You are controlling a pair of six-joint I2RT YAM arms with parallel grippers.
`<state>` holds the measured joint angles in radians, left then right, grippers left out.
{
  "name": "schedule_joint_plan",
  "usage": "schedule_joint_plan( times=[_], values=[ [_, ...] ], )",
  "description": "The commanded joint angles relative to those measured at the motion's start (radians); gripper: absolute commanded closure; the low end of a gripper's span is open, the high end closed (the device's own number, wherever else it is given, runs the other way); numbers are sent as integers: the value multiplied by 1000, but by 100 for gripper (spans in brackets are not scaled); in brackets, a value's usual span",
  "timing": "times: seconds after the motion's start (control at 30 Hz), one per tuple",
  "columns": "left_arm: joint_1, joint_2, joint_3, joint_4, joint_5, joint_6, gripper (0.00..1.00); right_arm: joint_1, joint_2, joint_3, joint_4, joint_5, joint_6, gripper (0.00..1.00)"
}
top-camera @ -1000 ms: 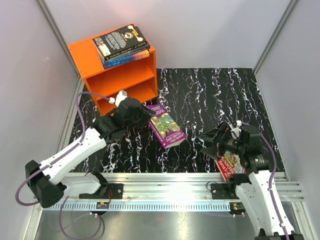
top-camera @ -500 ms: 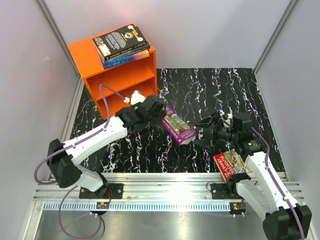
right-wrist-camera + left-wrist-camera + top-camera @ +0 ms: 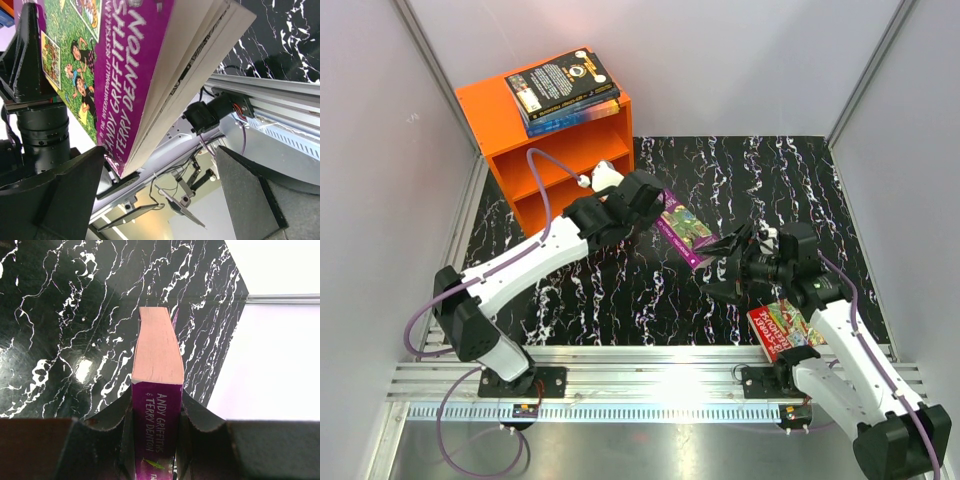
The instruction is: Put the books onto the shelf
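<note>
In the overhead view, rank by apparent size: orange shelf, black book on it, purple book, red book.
1. orange shelf
2. black book
3. purple book and red book: unranked; purple is held tilted, red is partly hidden by the right arm.

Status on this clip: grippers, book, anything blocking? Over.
Left gripper shut on green-purple book, held aloft. Right gripper open, jaws astride its free end. Nothing seen between book and shelf.

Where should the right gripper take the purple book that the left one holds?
The free end of the purple book, from the right, a finger on each cover: the left gripper clamps the other end and this one hangs in air.
</note>
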<state>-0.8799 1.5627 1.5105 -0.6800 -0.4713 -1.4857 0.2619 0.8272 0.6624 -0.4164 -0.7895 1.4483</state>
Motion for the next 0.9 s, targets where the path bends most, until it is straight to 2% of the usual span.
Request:
schedule_joint_plan(
  times=[0.0, 0.27, 0.4, 0.43, 0.5, 0.53, 0.63, 0.67, 0.7, 0.8, 0.87],
  values=[
    [-13, -33, 99, 94, 0, -86, 100, 7, -10, -14, 27, 56, 21, 0],
    [-18, -72, 65, 109, 19, -191, 100, 7, 26, 6, 83, 117, 61, 2],
    [-28, -73, 54, 131, 46, -229, 100, 7, 29, 13, 99, 163, 80, 14],
    [-31, -75, 54, 131, 49, -229, 100, 7, 27, 14, 102, 173, 86, 25],
    [-37, -85, 48, 129, 51, -234, 100, 7, 29, 14, 108, 199, 89, 40],
    [-39, -92, 45, 128, 53, -232, 100, 5, 29, 16, 110, 206, 95, 58],
    [-41, -107, 39, 116, 66, -220, 100, 5, 36, 26, 114, 225, 100, 83],
    [-41, -119, 37, 106, 74, -202, 100, 5, 38, 32, 108, 234, 96, 95],
    [-39, -125, 37, 100, 85, -190, 100, 4, 42, 40, 93, 237, 93, 100],
    [-39, -171, 14, 96, 123, -105, 99, 4, 61, 84, 50, 251, 49, 100],
    [-37, -205, -24, 111, 176, -12, 88, 0, 75, 132, 22, 256, 2, 100]
  ],
)
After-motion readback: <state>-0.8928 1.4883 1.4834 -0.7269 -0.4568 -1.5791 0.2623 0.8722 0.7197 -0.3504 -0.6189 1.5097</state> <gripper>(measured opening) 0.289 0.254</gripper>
